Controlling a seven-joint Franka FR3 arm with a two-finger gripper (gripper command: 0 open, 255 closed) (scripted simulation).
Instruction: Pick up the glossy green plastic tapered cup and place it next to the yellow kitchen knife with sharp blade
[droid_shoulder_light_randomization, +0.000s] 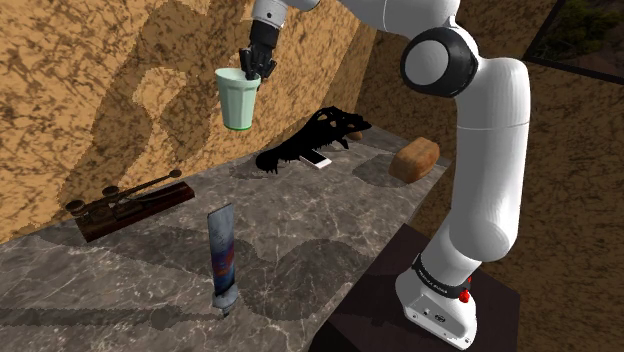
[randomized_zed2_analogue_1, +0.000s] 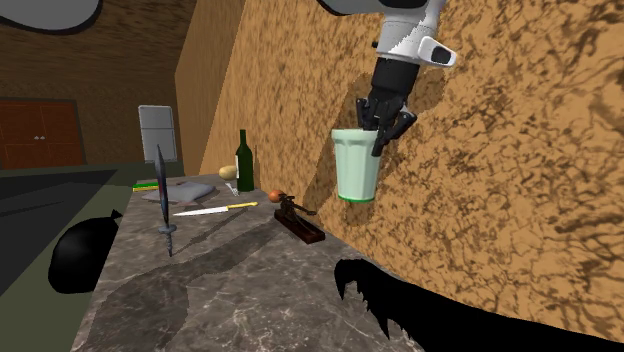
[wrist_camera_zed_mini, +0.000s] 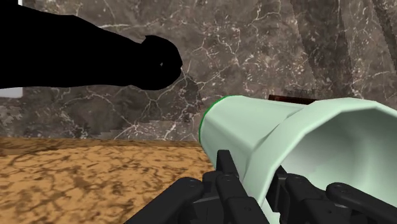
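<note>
Hanging well above the grey marbled worktop (droid_shoulder_light_randomization: 320, 225), the glossy pale green tapered cup (droid_shoulder_light_randomization: 238, 100) is clasped at its rim by the black two-finger pincer (droid_shoulder_light_randomization: 254, 70). In the wrist view one finger is seen outside the cup's wall and the other inside its mouth. The cup is carried upright, mouth up, close beside the mottled brown wall (droid_shoulder_light_randomization: 90, 90). The lift may be judged done; the carry and the setting down are left.

The yellow-handled kitchen knife with a pale blade (randomized_zed2_analogue_1: 212, 209) is found lying flat on the worktop, well apart from the cup. It lies lower and toward the second exterior view's left, farther off along the wall. Between the two, a dark brown lever device on a flat base (randomized_zed2_analogue_1: 300, 222) is placed (it sits just by the wall, so a path kept high would likely clear it). The knife's long axis is laid roughly across that view, with the yellow handle toward the wall and the blade pointing away from it. A slender dark dagger standing upright (randomized_zed2_analogue_1: 165, 205) is seen near the blade's tip. Free ground for the cup is therefore judged to lie beside the handle or along the blade's flank. A sideways travel along the wall, then a straight descent, is called for.
</note>
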